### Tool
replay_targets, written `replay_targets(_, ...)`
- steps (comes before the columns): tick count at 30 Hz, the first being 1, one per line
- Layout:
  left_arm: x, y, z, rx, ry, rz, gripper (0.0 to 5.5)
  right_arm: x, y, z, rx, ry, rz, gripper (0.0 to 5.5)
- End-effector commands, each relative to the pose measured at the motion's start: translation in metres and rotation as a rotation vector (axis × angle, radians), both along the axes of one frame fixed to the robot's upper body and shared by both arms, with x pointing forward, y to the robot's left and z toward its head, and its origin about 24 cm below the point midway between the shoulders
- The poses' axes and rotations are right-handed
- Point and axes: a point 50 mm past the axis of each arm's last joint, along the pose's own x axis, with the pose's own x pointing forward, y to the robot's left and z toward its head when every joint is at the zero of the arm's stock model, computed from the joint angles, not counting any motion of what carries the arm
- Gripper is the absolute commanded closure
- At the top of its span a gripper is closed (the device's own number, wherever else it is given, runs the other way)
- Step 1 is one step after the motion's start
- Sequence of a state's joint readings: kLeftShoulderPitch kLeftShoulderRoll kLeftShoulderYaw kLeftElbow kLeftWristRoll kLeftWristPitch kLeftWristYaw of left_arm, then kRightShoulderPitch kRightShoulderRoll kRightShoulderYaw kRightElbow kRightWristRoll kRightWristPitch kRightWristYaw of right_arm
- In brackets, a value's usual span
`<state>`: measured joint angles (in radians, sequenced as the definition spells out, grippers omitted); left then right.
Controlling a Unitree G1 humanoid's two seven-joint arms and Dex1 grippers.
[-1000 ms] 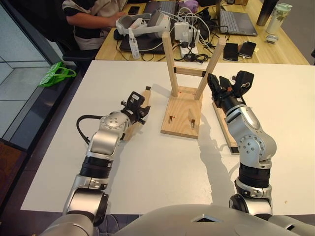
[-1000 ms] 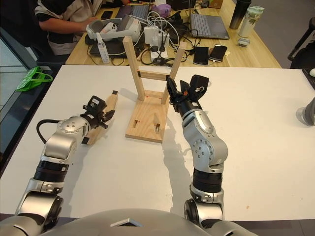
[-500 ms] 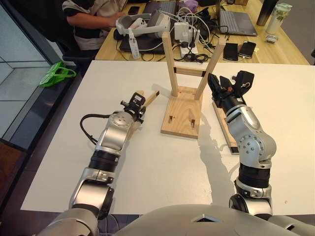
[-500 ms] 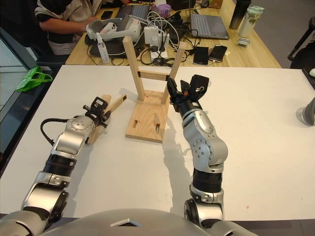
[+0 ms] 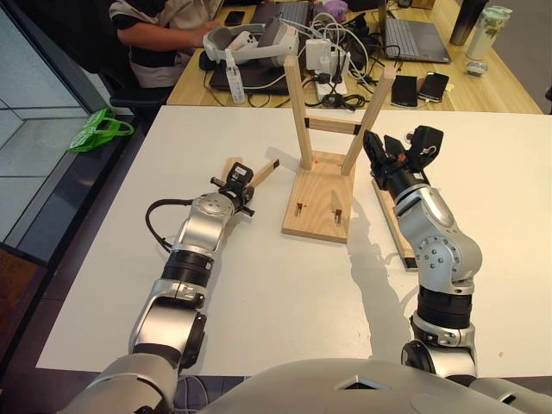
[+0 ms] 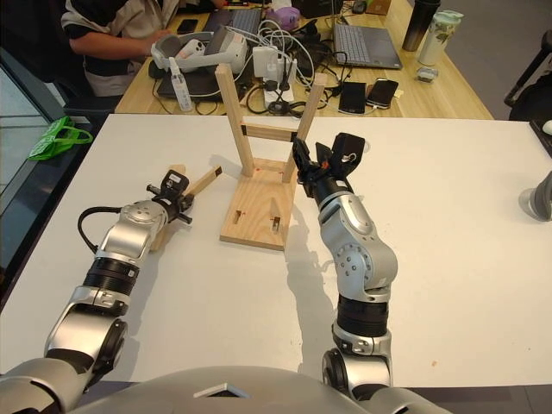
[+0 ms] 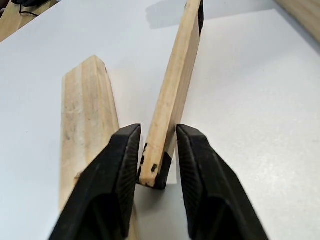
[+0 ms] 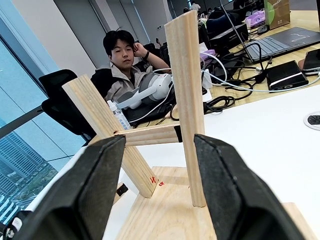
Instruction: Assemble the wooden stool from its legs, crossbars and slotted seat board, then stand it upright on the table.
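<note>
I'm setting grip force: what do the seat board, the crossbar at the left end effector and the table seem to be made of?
Seat board: pale wood, apparently unvarnished, with a matte face and faint grain.
Crossbar: the same light wood with fine grain lines. Its ends are dark, perhaps painted or capped.
Table: a smooth, matte white top, probably laminate, though the look leaves that open.

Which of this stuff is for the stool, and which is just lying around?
Stool parts: seat board, two standing legs, crossbar between the left fingers, loose leg beside it, wooden piece right of the board.
Lying about: laptop, phones, headset, spray bottle, green bag.
</note>
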<state>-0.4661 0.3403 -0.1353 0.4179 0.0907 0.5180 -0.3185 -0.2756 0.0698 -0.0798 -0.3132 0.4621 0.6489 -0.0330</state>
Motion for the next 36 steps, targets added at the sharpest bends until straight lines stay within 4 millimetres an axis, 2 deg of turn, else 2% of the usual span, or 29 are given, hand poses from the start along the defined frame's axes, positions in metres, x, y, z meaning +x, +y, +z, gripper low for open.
replay_targets(1, 0.003, -0.006, 0.012, -0.063, -0.027, -0.042, 4.74, 0.002, 0.001, 0.003, -0.006, -0.012, -0.008, 2.98)
replay_targets(4, 0.001, -0.005, 0.014, -0.094, -0.015, -0.059, 5.11, 0.002, 0.001, 0.003, -0.006, -0.013, -0.01, 2.98)
replay_targets(10, -0.003, 0.005, 0.032, -0.12, -0.048, -0.07, 5.11, 0.002, 0.002, 0.003, -0.008, -0.014, -0.014, 2.98)
replay_targets(11, -0.004, 0.007, 0.04, -0.127, -0.067, -0.073, 5.11, 0.002, 0.001, 0.003, -0.018, -0.022, -0.012, 2.98)
replay_targets(16, -0.02, 0.026, 0.125, -0.17, -0.246, -0.189, 5.11, 0.003, -0.009, 0.025, -0.182, -0.175, 0.036, 2.98)
replay_targets(18, -0.028, 0.028, 0.17, -0.179, -0.338, -0.272, 5.11, 0.009, -0.018, 0.055, -0.256, -0.313, 0.055, 2.98)
replay_targets(19, -0.033, 0.024, 0.187, -0.179, -0.368, -0.334, 5.11, 0.011, -0.02, 0.073, -0.291, -0.387, 0.075, 2.98)
replay_targets(20, -0.042, 0.012, 0.201, -0.167, -0.383, -0.441, 5.11, 0.013, -0.015, 0.098, -0.317, -0.486, 0.12, 2.98)
replay_targets(22, -0.056, -0.014, 0.207, -0.148, -0.368, -0.617, 5.11, 0.01, 0.003, 0.132, -0.34, -0.629, 0.216, 2.98)
replay_targets(25, -0.063, -0.04, 0.204, -0.151, -0.343, -0.73, 5.11, 0.003, 0.029, 0.15, -0.34, -0.722, 0.32, 2.98)
replay_targets(27, -0.063, -0.055, 0.2, -0.165, -0.342, -0.771, 5.11, 0.0, 0.046, 0.148, -0.326, -0.734, 0.376, 2.98)
replay_targets(29, -0.061, -0.064, 0.203, -0.185, -0.364, -0.785, 5.11, -0.001, 0.055, 0.134, -0.35, -0.705, 0.405, 2.98)
replay_targets(33, -0.066, -0.068, 0.218, -0.254, -0.413, -0.811, 5.11, 0.004, 0.053, 0.104, -0.427, -0.615, 0.394, 2.98)
replay_targets(36, -0.071, -0.068, 0.225, -0.287, -0.425, -0.827, 5.11, 0.006, 0.048, 0.094, -0.451, -0.578, 0.368, 2.98)
